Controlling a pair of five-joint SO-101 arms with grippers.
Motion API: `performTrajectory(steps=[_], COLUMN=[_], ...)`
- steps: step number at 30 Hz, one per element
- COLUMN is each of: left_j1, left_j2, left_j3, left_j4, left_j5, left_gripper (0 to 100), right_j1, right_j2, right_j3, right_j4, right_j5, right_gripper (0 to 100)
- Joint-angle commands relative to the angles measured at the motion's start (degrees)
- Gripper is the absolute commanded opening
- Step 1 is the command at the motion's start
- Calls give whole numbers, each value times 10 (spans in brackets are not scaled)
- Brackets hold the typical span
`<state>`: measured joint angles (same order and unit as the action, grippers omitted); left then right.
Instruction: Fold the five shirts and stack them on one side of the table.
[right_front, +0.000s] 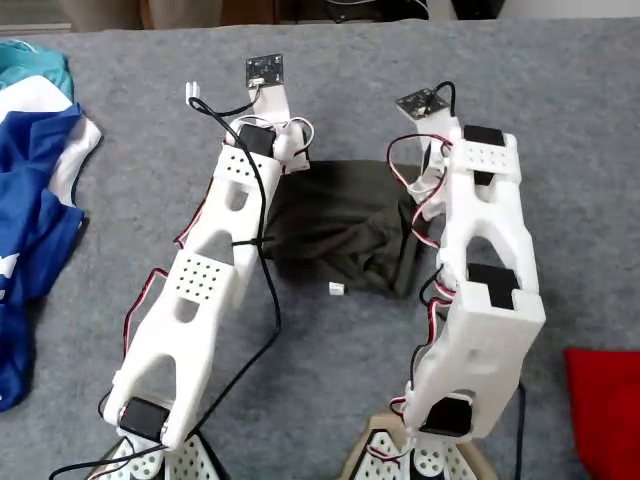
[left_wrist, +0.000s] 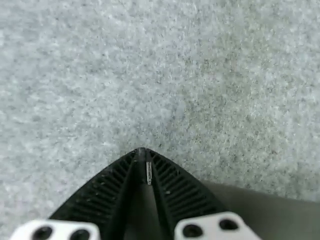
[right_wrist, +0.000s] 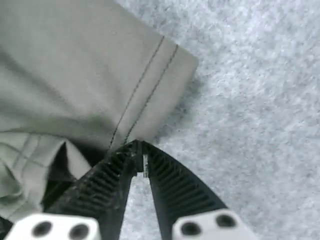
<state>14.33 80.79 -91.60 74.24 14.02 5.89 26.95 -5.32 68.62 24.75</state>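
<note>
A dark olive shirt (right_front: 340, 230) lies crumpled in the middle of the grey table between my two arms. My left gripper (right_front: 288, 152) is at the shirt's far left corner. In the left wrist view this gripper (left_wrist: 143, 156) is shut, its tips over bare carpet, with olive cloth (left_wrist: 272, 215) just behind one finger. My right gripper (right_front: 428, 150) is at the shirt's far right corner. In the right wrist view it (right_wrist: 139, 149) is shut with its tips on the stitched sleeve hem of the olive shirt (right_wrist: 75, 75).
A blue and white shirt (right_front: 35, 215) sprawls along the left edge, with a teal one (right_front: 35, 62) at the far left corner. A red shirt (right_front: 608, 405) lies at the near right edge. A small white tag (right_front: 336, 289) sits by the olive shirt's near edge.
</note>
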Motion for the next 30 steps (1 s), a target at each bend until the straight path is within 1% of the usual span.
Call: performTrajectory(steps=[1, 3, 7, 12, 17, 20, 22, 25, 30], left_j1=[-7, -4, -2, 29, 50, 78, 92, 94, 92], left_j2=[-13, -46, -126, -216, -247, -284, -333, -418, -556], left_j3=[-43, -40, -40, -34, 43, 140, 219, 369, 605], left_j4=[7, 28, 112, 272, 269, 269, 269, 268, 263], left_j5=[5, 5, 2, -47, -50, -50, -47, -16, -14], left_gripper=[20, 20, 20, 19, 19, 19, 19, 19, 19], right_j1=[-25, -37, -45, -51, -66, -64, -59, -51, -57], right_j2=[-71, -102, -171, -217, -209, -182, -159, -131, -120], right_j3=[-24, -25, -25, -26, -21, -28, -32, -36, -31], right_j4=[11, 19, 18, -15, -33, -39, -40, -40, -27], right_j5=[7, 5, -4, 1, 2, 3, 4, 11, 6], right_gripper=[9, 9, 8, 7, 7, 7, 7, 6, 6])
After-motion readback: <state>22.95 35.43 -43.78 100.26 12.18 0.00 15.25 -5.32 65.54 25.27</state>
